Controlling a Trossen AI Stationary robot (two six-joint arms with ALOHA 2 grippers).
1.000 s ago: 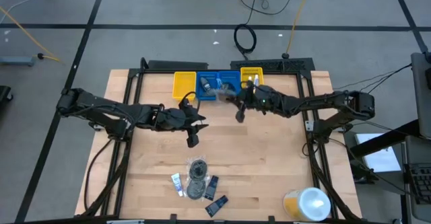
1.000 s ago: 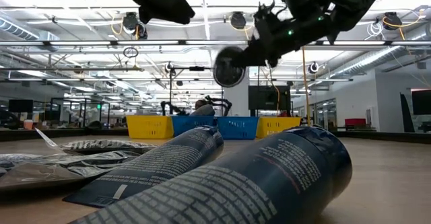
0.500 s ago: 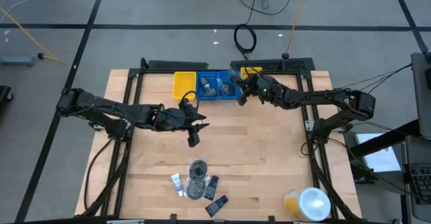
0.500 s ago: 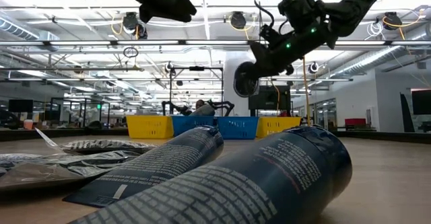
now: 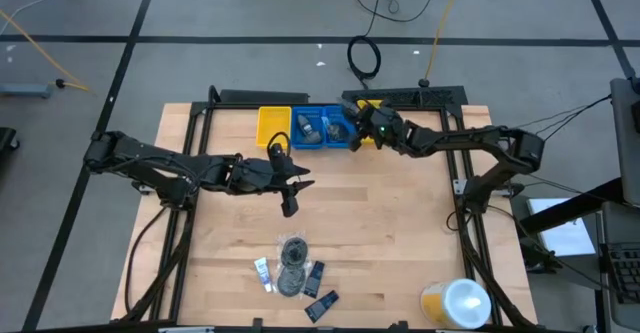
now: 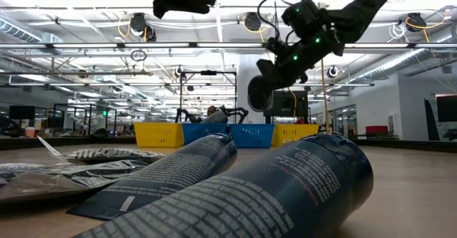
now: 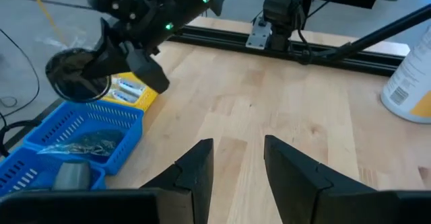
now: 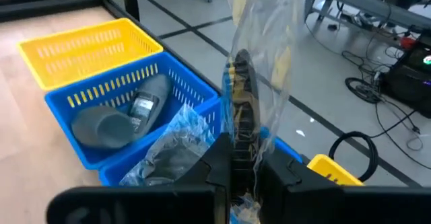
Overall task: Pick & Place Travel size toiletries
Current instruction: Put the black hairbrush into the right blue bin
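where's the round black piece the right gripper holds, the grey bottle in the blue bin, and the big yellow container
round black piece [image 7: 75, 76], left wrist view, centre of the disc
grey bottle [image 8: 118, 120], right wrist view, mid body
yellow container [image 5: 456, 303], high view, white lid

Print lines run along the dark tubes [image 6: 285, 188] in the low view; too blurred to read. The white bottle [image 7: 411, 83] carries a label, also illegible. The grey bottle in the blue bin has a printed label too.

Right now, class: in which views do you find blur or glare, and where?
Low view: the dark printed tubes nearest the lens are blurred, and the ceiling lights glare. Right wrist view: the clear plastic packet in the right pincer shows pale sheen. High view: evenly lit.
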